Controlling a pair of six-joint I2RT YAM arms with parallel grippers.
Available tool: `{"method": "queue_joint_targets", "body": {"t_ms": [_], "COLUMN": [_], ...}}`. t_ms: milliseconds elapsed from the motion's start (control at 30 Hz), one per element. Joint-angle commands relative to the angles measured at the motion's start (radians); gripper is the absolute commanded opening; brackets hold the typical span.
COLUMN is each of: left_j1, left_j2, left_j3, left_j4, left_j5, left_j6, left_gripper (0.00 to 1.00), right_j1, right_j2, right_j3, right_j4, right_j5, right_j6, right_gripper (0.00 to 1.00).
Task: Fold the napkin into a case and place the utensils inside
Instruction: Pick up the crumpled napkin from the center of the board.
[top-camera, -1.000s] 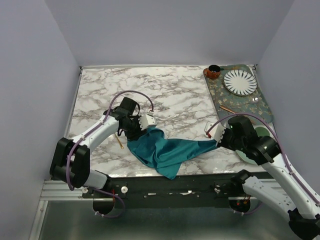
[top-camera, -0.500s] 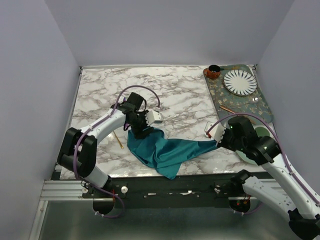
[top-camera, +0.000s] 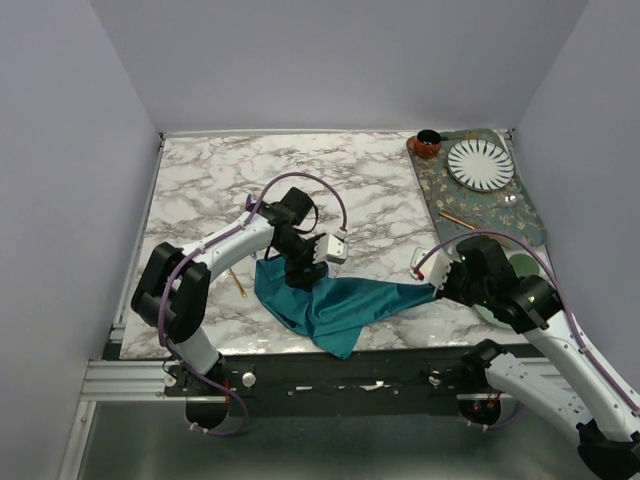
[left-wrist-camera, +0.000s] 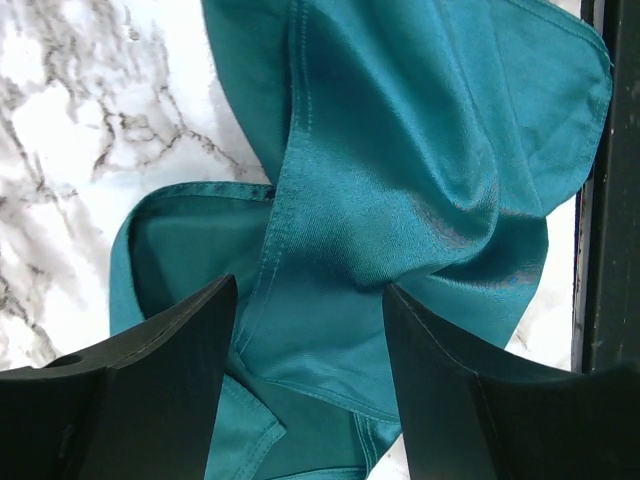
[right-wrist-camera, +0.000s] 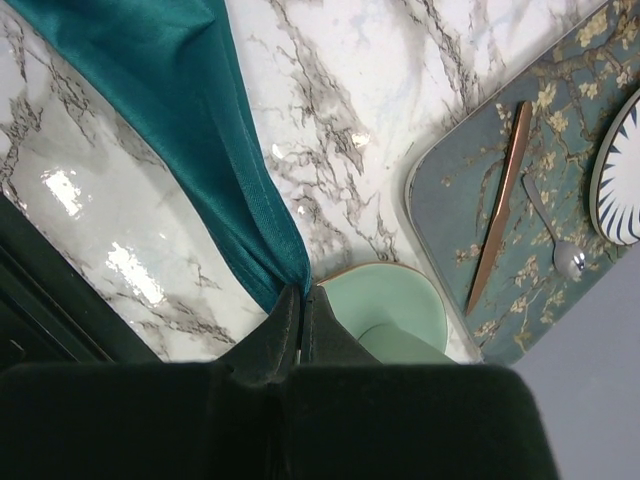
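Napkin (top-camera: 335, 300) first: it lies bunched and twisted at the near edge of the bench (top-camera: 200, 180), between the two arms, with one corner reaching over the front rim. It is no case yet, with folds running every way and a hemmed edge rolled over itself.

Our right end effector (right-wrist-camera: 300, 298) is pinched together on the napkin's right corner, and the cloth runs taut from it towards the left. Our left end effector (left-wrist-camera: 308, 290) hangs just above the crumpled left part with its jaws apart and nothing between them.

We judge the step in hand to be spreading the cloth flat — the folding proper has not begun. The next move calls for the left end effector to find a free corner or hem rather than a thick bunch, close on it, and draw it away from the right so the cloth opens out.

Further out, a gold utensil (top-camera: 238, 283) lies on the bench just left of the napkin; we cannot make out the other. A saucer (right-wrist-camera: 385, 300) sits close by the right end effector — worth minding.
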Motion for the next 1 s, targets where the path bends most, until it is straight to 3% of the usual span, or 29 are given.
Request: {"method": "queue_joint_targets", "body": {"t_ms": [0, 167, 433, 600, 967], "left_j1": [-0.025, -0.031, -0.03, -0.03, -0.03], "left_j2": [0.037, 0.024, -0.159, -0.227, -0.236], "left_j3": [0.02, 0.017, -0.063, -0.107, -0.202], "left_j4": [-0.038, -0.041, -0.061, -0.061, -0.061], "left_j5": [0.028, 0.012, -0.038, -0.045, -0.076], "left_j6": [0.068, 0.06, 0.029, 0.009, -0.024], "left_gripper": [0.69, 0.57, 0.41, 0.24, 0.24], "right_j1": [0.002, 0.002, 0.004, 0.002, 0.004], "right_j2": [-0.014, -0.023, -0.034, -0.025, -0.017], "right_j3": [-0.019, -0.021, -0.022, -0.012, 0.028], "right_j4": [-0.024, -0.031, -0.031, -0.02, -0.02], "right_j5": [-0.006, 0.0, -0.001, -0.008, 0.002], "right_j6": [0.01, 0.009, 0.007, 0.014, 0.017], "right_gripper": [0.01, 0.01, 0.01, 0.01, 0.01]}}
